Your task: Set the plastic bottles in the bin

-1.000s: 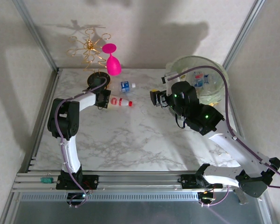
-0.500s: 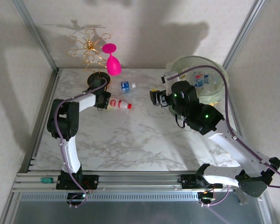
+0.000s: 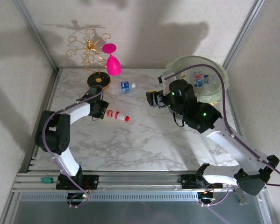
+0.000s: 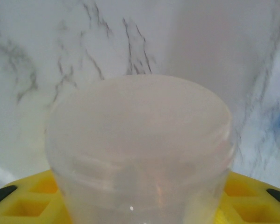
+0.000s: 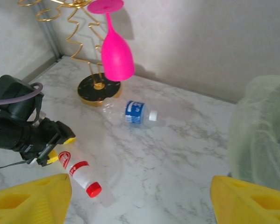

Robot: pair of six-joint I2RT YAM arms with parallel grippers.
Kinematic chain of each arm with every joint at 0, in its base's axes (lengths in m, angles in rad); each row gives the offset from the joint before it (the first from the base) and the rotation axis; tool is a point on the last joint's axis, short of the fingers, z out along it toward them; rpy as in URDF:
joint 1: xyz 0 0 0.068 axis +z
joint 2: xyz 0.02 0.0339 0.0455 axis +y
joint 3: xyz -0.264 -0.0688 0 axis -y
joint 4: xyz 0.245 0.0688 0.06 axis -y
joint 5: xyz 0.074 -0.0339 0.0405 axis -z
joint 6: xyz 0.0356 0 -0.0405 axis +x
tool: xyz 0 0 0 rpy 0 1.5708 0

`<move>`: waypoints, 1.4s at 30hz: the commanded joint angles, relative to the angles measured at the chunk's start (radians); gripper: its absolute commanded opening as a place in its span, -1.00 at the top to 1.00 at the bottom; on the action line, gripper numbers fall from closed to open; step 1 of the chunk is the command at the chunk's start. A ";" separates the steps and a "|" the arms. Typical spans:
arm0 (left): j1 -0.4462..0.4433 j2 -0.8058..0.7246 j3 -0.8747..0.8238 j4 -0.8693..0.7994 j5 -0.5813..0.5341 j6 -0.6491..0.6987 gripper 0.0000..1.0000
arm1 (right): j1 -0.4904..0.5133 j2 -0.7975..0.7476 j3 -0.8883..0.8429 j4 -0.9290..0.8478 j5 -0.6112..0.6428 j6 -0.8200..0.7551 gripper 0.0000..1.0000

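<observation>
Left of the middle of the bench (image 3: 144, 140): the left pincer (image 3: 104, 110) is clamped on the base of the red-label bottle (image 3: 116, 114). The bottle is roughly level, with its red cap (image 3: 127, 118) pointing right toward the middle of the bench and slightly toward the near edge. Cannot tell whether it rests on the marble or sits just off it. Left wrist view: the clear bottle base is close up, with the yellow fingers (image 4: 30, 198) at the two lower corners and veined marble beyond.

Blue-label bottle (image 3: 126, 86): on its side on the bench, white cap to the right. It lies behind the red-label bottle and apart from it, near the round foot of the gold rack (image 3: 89, 49). Pink glass (image 3: 112, 63): foot up, bowl down, tilted, right beside the rack's wires.

Right pincer (image 3: 150, 98): jaws apart with nothing between them, held over the bench between the blue-label bottle and the bin and facing left. Right wrist view: yellow fingertips (image 5: 32, 198) at the lower corners. Ahead of them are both loose bottles, the left pincer on the red-label one, the rack foot and the glass.

Bin (image 3: 186, 59): far right corner, pale green, bag-lined, with the right arm's cable arching over its rim. Binned bottles (image 3: 199, 79) lie inside, one showing a blue-and-red label. The count cannot be made out.
</observation>
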 commanded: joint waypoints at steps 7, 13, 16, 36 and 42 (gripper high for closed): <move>-0.058 -0.274 -0.034 -0.042 0.070 0.137 0.00 | 0.005 0.098 0.086 -0.025 -0.263 0.084 -0.66; -0.111 -0.438 0.034 -0.027 0.073 0.257 -0.02 | -0.040 0.117 0.120 0.000 -0.511 0.099 -0.70; -0.127 -0.492 0.056 0.027 0.135 0.318 -0.02 | -0.079 0.144 0.132 0.006 -0.641 0.117 -0.72; -0.261 -0.622 0.091 0.412 0.485 0.380 0.00 | -0.196 0.157 -0.022 0.332 -1.162 0.406 -0.72; -0.287 -0.621 0.090 0.447 0.488 0.377 0.00 | -0.193 0.159 -0.065 0.442 -1.235 0.476 -0.63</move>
